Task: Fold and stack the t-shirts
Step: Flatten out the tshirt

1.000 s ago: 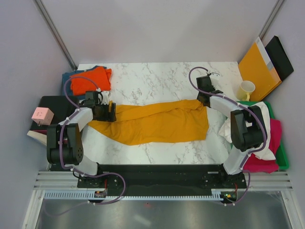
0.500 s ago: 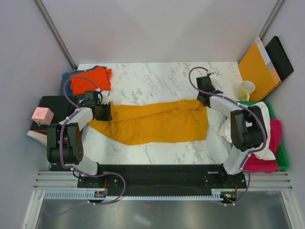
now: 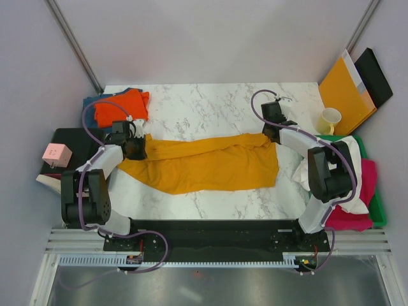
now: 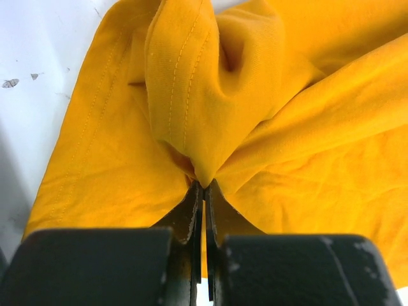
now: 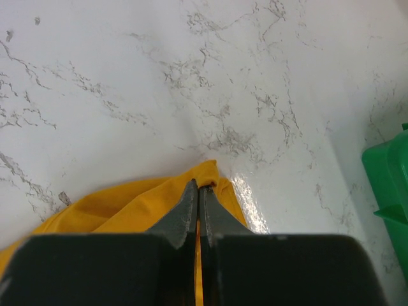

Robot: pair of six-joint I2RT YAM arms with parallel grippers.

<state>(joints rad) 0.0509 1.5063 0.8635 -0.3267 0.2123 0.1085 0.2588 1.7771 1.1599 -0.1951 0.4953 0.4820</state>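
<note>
A mustard-yellow t-shirt [image 3: 210, 164] lies stretched across the middle of the marble table [image 3: 210, 105]. My left gripper [image 3: 141, 148] is shut on a bunched fold at its left end; the left wrist view shows the yellow t-shirt [image 4: 210, 95] puckering up from my left gripper [image 4: 204, 185]. My right gripper [image 3: 269, 135] is shut on the shirt's far right corner, where the yellow t-shirt [image 5: 140, 204] is pinched at my right gripper [image 5: 200, 186]. An orange t-shirt [image 3: 121, 106] sits folded on a teal-blue one [image 3: 91, 103] at the back left. White [image 3: 349, 167] and magenta [image 3: 352, 217] t-shirts lie heaped on the right.
A green bin [image 3: 378, 204] holds the heap at the right edge; its green corner [image 5: 387, 172] shows in the right wrist view. A cream mug [image 3: 329, 119], an orange-brown envelope [image 3: 344, 89] and a black board [image 3: 375, 76] stand at the back right. A pink box [image 3: 56, 153] sits left.
My left gripper has closed from open onto the left end of the yellow t-shirt and gathered a fold. The right gripper has kept its hold without moving.
</note>
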